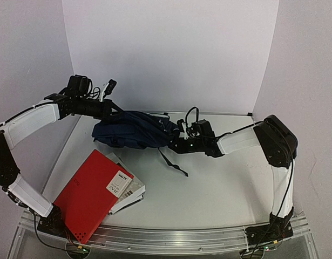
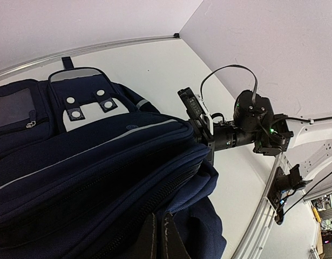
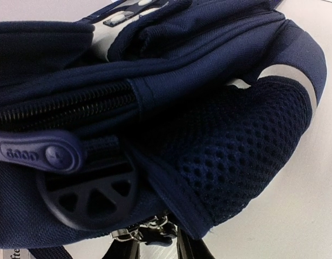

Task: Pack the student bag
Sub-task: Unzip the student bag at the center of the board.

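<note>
**Bag packing: barely out of the gate**

Plain pale walls all round and a white table (image 1: 219,183) under me, so nothing much to hide behind.

The biggest thing on it is the student bag (image 1: 133,132), lying on its side at the back middle of the table, between my two arms. From my right wrist view its main zipper (image 3: 63,110) looks undone, so I'd say the bag is already open.

Next down in size, the red book (image 1: 90,197) lies flat at the near left, well apart from the bag, with a few papers (image 1: 132,190) tucked partly under its right edge. None of that is inside, so pretty much all the actual packing is left.

My left gripper (image 1: 109,105) is clenched tight right at the bag's left end. Whether it has a strap or fabric pinched, I honestly can't tell.

My right gripper (image 1: 179,131) is up against the bag's right end. Its jaws stand narrowly apart with the little metal zip pulls (image 3: 149,236) between them; can't tell if they've got a bite yet.

My read: bag open, zero items in.
</note>
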Controlling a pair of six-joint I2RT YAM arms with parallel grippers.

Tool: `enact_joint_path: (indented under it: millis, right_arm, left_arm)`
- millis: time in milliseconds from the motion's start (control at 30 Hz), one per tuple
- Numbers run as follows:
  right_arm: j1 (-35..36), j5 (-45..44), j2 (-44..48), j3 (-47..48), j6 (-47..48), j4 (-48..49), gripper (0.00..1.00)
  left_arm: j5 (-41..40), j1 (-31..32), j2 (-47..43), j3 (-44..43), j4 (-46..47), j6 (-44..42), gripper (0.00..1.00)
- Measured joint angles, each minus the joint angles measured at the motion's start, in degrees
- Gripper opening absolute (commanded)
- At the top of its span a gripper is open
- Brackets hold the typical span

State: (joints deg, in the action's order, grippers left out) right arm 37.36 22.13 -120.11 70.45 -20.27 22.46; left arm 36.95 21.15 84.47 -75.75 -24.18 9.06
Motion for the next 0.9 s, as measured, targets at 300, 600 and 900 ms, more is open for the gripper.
enact_joint_path:
  millis: [300,600,900]
  right_arm:
    - [0.5,-1.5,0.7,-0.6,0.3,0.1,0.0]
    - [3.4,-9.3,5.9,-2.0,0.4,-7.7,0.0]
    - [8.8,-14.5,9.2,-0.6,-0.4,-21.6,0.02]
  left_arm:
    - [0.5,0.0,0.6,0.0,0.1,0.0,0.0]
    - [2.1,0.4,3.1,-1.6,0.7,0.0,0.0]
    - [0.0,4.9,8.4,-4.2,1.6,-1.5,0.0]
